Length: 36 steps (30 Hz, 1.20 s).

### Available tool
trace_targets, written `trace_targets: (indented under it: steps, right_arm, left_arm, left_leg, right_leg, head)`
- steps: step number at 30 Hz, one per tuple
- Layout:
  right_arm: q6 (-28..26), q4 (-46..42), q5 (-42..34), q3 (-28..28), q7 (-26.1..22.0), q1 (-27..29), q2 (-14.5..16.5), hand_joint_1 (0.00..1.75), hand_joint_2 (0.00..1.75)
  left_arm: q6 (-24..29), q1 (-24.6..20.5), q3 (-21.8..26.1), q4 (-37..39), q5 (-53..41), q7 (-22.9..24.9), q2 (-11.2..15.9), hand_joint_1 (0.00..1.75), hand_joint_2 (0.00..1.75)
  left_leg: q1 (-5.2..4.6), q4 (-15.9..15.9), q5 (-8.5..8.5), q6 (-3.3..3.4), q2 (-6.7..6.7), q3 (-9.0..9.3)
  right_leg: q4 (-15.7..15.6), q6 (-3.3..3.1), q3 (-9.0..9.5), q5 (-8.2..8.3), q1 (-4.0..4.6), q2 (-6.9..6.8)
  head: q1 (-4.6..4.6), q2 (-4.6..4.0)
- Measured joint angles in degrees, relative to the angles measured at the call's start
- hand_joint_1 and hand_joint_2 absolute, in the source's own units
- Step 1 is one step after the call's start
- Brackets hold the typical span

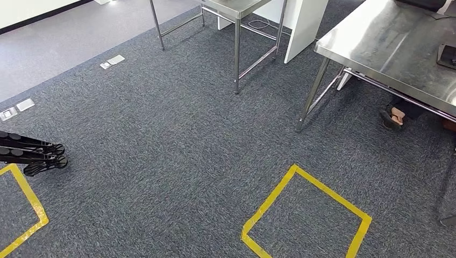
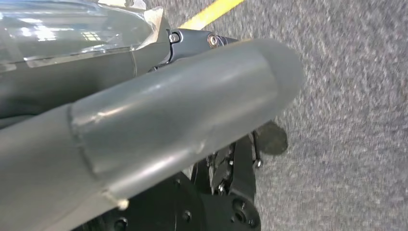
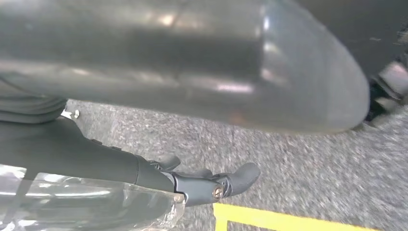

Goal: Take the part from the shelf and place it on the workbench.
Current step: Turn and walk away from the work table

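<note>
Dark grey carpet (image 1: 161, 140) covers the floor, marked with yellow tape squares (image 1: 306, 215). At the head view's left edge the left hand (image 1: 37, 156) extends with fingers straight and apart, grasping nothing. The right wrist view shows the right hand (image 3: 211, 185) low over carpet near yellow tape, fingers extended and holding nothing. A steel workbench (image 1: 387, 48) stands at upper right; a person's sandalled foot (image 1: 392, 118) rests beneath it. The part's location cannot be determined.
</note>
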Motion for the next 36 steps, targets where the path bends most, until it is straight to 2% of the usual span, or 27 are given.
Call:
trace_targets:
  steps: [1,3,5,6,7,8,9,10,11,13,14,16,17,18,20,22,23,24,25,26,28,29,30,31,33,35,36]
  right_arm:
    - [-0.04,0.01,-0.02,-0.23,-0.14,0.06,-0.11,0.00,0.00]
    - [-0.08,0.01,-0.19,-0.70,-0.32,0.13,-0.27,0.00,0.00]
    - [-0.10,0.04,-0.59,-1.18,-0.37,0.40,-0.40,0.00,0.00]
    - [-0.10,0.07,-0.78,-1.41,-0.37,0.60,-0.48,0.00,0.00]
    - [-0.10,0.11,-0.95,-1.66,-0.37,0.76,-0.57,0.00,0.00]
    - [-0.09,0.15,-1.13,-1.92,-0.36,0.84,-0.65,0.00,0.00]
    - [-0.07,0.17,-1.32,-2.18,-0.36,0.84,-0.71,0.00,0.00]
    - [-0.02,0.19,-1.50,-2.40,-0.36,0.82,-0.74,0.00,0.00]
    - [0.06,0.19,-1.64,-2.58,-0.36,0.79,-0.79,0.00,0.00]
    - [0.30,0.20,-1.74,-2.84,-0.36,0.76,-0.97,0.00,0.00]
    - [0.42,0.20,-1.74,-2.98,-0.36,0.75,-1.07,0.00,0.00]
    - [0.58,0.21,-1.75,-3.36,-0.36,0.72,-1.22,0.00,0.00]
    - [0.61,0.21,-1.79,-3.52,-0.36,0.70,-1.28,0.00,0.00]
    - [0.62,0.21,-1.82,-3.67,-0.36,0.72,-1.34,0.00,0.00]
    - [0.69,0.25,-1.89,-3.90,-0.36,0.93,-1.49,0.00,0.00]
    - [0.79,0.36,-1.99,-4.13,-0.30,1.29,-1.65,0.00,0.00]
    - [0.80,0.42,-2.09,-4.26,-0.24,1.46,-1.75,0.00,0.00]
    - [0.78,0.47,-2.23,-4.42,-0.10,1.60,-1.85,0.00,0.00]
    - [0.75,0.51,-2.39,-4.64,0.10,1.68,-1.97,0.00,0.00]
    - [0.72,0.55,-2.58,-4.90,0.39,1.76,-2.08,0.00,0.00]
    - [0.79,0.66,-2.85,-5.40,1.12,1.85,-2.27,0.00,0.00]
    - [0.85,0.71,-2.93,-5.59,1.46,1.87,-2.32,0.00,0.00]
    - [0.91,0.74,-2.97,-5.77,1.72,1.85,-2.36,0.00,0.00]
    - [0.94,0.76,-3.00,-5.93,1.89,1.80,-2.41,0.00,0.00]
    - [0.95,0.78,-3.01,-6.21,2.00,1.75,-2.48,0.00,0.00]
    - [0.95,0.80,-3.02,-6.42,2.00,1.89,-2.50,0.00,0.00]
    - [0.95,0.84,-3.03,-6.50,2.00,2.04,-2.52,0.00,0.00]
  left_arm:
    - [-0.07,-0.14,-0.01,0.61,-0.13,-0.15,0.23,0.00,0.00]
    - [-0.19,-0.41,-0.02,1.65,-0.40,-0.33,0.64,0.00,0.00]
    - [-0.21,-0.91,-0.07,2.41,-0.91,-0.37,0.93,0.00,0.00]
    - [-0.16,-1.15,-0.14,2.74,-1.34,-0.37,1.07,0.00,0.00]
    - [-0.10,-1.33,-0.25,3.06,-1.87,-0.36,1.22,0.00,0.00]
    - [-0.03,-1.42,-0.38,3.37,-2.36,-0.32,1.36,0.00,0.00]
    - [0.03,-1.45,-0.52,3.63,-2.84,-0.28,1.54,0.00,0.00]
    - [0.04,-1.48,-0.66,3.85,-3.17,-0.23,1.72,0.00,0.00]
    - [-0.07,-1.57,-0.77,4.02,-3.38,-0.16,1.87,0.00,0.00]
    - [-0.92,-1.93,-1.02,4.34,-3.63,0.12,2.08,0.00,0.00]
    - [-1.58,-2.12,-1.18,4.54,-3.90,0.37,2.17,0.00,0.00]
    - [-2.78,-2.29,-1.82,5.08,-5.03,0.99,2.51,0.00,0.00]
    - [-3.13,-2.30,-2.24,5.35,-5.64,1.27,2.67,0.00,0.00]
    - [-3.35,-2.33,-2.67,5.58,-6.11,1.48,2.79,0.00,0.00]
    - [-3.62,-2.48,-3.36,5.92,-6.63,1.79,2.92,0.00,0.00]
    - [-4.11,-2.58,-4.05,6.27,-7.46,2.52,3.05,0.00,0.00]
    - [-4.38,-2.57,-4.47,6.47,-8.14,3.14,3.14,0.00,0.00]
    - [-4.57,-2.55,-4.99,6.68,-8.93,3.85,3.23,0.00,0.00]
    - [-4.68,-2.53,-5.62,6.88,-9.85,4.59,3.29,0.00,0.00]
    - [-4.76,-2.52,-6.30,7.04,-10.81,5.31,3.33,0.00,0.00]
    - [-4.98,-2.53,-7.75,7.26,-12.51,6.45,3.35,0.00,0.00]
    - [-5.07,-2.48,-8.41,7.35,-13.08,6.82,3.38,0.00,0.00]
    - [-5.12,-2.38,-8.96,7.44,-13.45,7.05,3.41,0.00,0.00]
    - [-5.14,-2.25,-9.42,7.55,-13.66,7.20,3.45,0.00,0.00]
    - [-5.15,-2.07,-10.08,7.73,-13.76,7.34,3.55,0.00,0.00]
    - [-5.18,-2.11,-10.57,7.82,-13.83,7.39,3.63,0.00,0.00]
    - [-5.20,-2.15,-10.75,7.84,-13.85,7.40,3.64,0.00,0.00]
  left_leg:
    - [0.14,0.11,0.06,-0.31,-0.03,-0.21]
    - [0.13,2.35,-1.54,-0.81,2.65,-1.46]
    - [0.14,9.01,-5.57,-1.19,6.26,-4.56]
    - [0.26,12.86,-7.39,-1.42,6.91,-6.36]
    - [0.39,15.71,-8.42,-1.62,7.25,-7.64]
    - [0.53,16.49,-8.33,-1.78,7.48,-7.85]
    - [0.68,15.09,-7.27,-1.89,7.79,-6.89]
    - [0.82,11.65,-5.58,-1.95,8.41,-4.78]
    - [0.89,7.43,-4.10,-1.94,9.68,-2.30]
    - [0.75,1.71,-2.37,-1.51,11.39,0.97]
    - [0.55,0.87,-2.25,-1.17,11.58,1.33]
    - [0.25,0.81,-1.87,-0.28,10.24,1.00]
    - [0.25,0.65,-1.61,0.19,9.62,0.90]
    - [0.31,0.47,-1.32,0.65,9.01,0.81]
    - [0.43,0.33,-0.91,1.28,7.72,0.57]
    - [0.32,0.35,-0.71,1.56,6.06,0.28]
    - [0.27,0.37,-0.66,1.61,5.15,0.23]
    - [0.24,0.38,-0.61,1.60,4.23,0.24]
    - [0.23,0.40,-0.55,1.52,3.34,0.30]
    - [0.21,0.43,-0.47,1.37,2.51,0.30]
    - [0.00,0.56,-0.37,0.91,1.07,0.17]
    - [-0.01,0.55,-0.28,0.58,0.48,0.04]
    - [0.02,0.48,-0.16,0.18,-0.12,-0.13]
    - [0.19,0.54,-0.10,-0.15,-0.12,-0.33]
    - [0.18,2.25,-1.35,-0.65,2.37,-1.30]
    - [0.12,7.45,-4.75,-0.97,5.80,-3.70]
    - [0.19,10.93,-6.61,-1.18,6.54,-5.32]
  right_leg:
    - [-0.12,-0.43,0.11,0.22,-0.07,-0.63]
    - [-0.44,-1.34,0.29,0.64,-0.27,-2.17]
    - [-0.53,-1.95,0.20,0.72,-0.17,-4.03]
    - [-0.50,-2.11,0.12,0.69,-0.07,-5.05]
    - [-0.47,-2.15,0.01,0.66,-0.01,-6.07]
    - [-0.44,-2.15,-0.12,0.64,0.02,-6.99]
    - [-0.42,-2.10,-0.19,0.59,0.01,-7.77]
    - [-0.39,-1.98,-0.19,0.51,-0.02,-8.46]
    - [-0.29,-1.76,-0.07,0.37,0.04,-9.08]
    - [-0.04,-1.08,0.08,-0.05,0.34,-10.17]
    - [0.04,-0.74,0.24,-0.19,0.50,-10.67]
    - [0.00,-0.12,0.59,-0.27,0.45,-11.56]
    - [0.39,0.13,0.56,-0.62,0.30,-10.85]
    - [1.64,0.24,0.01,-1.43,0.13,-9.48]
    - [8.14,0.03,-3.15,-4.63,-0.11,-5.86]
    - [16.01,-0.04,-7.05,-7.34,-0.13,-4.57]
    - [17.37,0.22,-7.84,-7.36,-0.13,-4.41]
    - [16.14,0.62,-7.42,-6.35,-0.13,-4.22]
    - [12.60,1.01,-5.88,-4.60,-0.16,-3.73]
    - [8.03,1.26,-3.90,-2.74,-0.22,-2.47]
    - [1.62,1.09,-1.22,-0.36,-0.25,-0.57]
    - [0.54,0.76,-0.82,-0.03,-0.15,-0.20]
    - [0.44,0.36,-0.67,0.14,0.00,-0.80]
    - [0.28,-0.11,-0.54,0.37,-0.06,-1.45]
    - [-0.11,-1.01,-0.28,0.82,-0.23,-2.80]
    - [-0.26,-1.44,-0.28,0.91,-0.19,-4.23]
    - [-0.24,-1.52,-0.37,0.85,-0.09,-5.04]
  head:
    - [-0.03,0.00]
    - [-0.33,0.00]
    - [-0.77,0.00]
    - [-0.93,0.00]
    - [-0.93,0.00]
    - [-0.95,0.00]
    - [-0.96,0.00]
    - [-0.96,0.00]
    - [-0.98,0.00]
    - [-0.84,0.00]
    - [-0.70,0.00]
    - [-0.55,0.00]
    - [-0.47,0.00]
    - [-0.39,0.00]
    - [-0.08,0.00]
    - [0.02,0.00]
    - [0.04,0.00]
    - [0.07,0.00]
    - [0.09,0.00]
    - [0.15,0.00]
    - [0.16,0.00]
    - [0.16,0.00]
    - [0.14,0.00]
    - [0.10,0.00]
    - [-0.08,0.00]
    - [-0.46,0.00]
    - [-0.62,0.00]
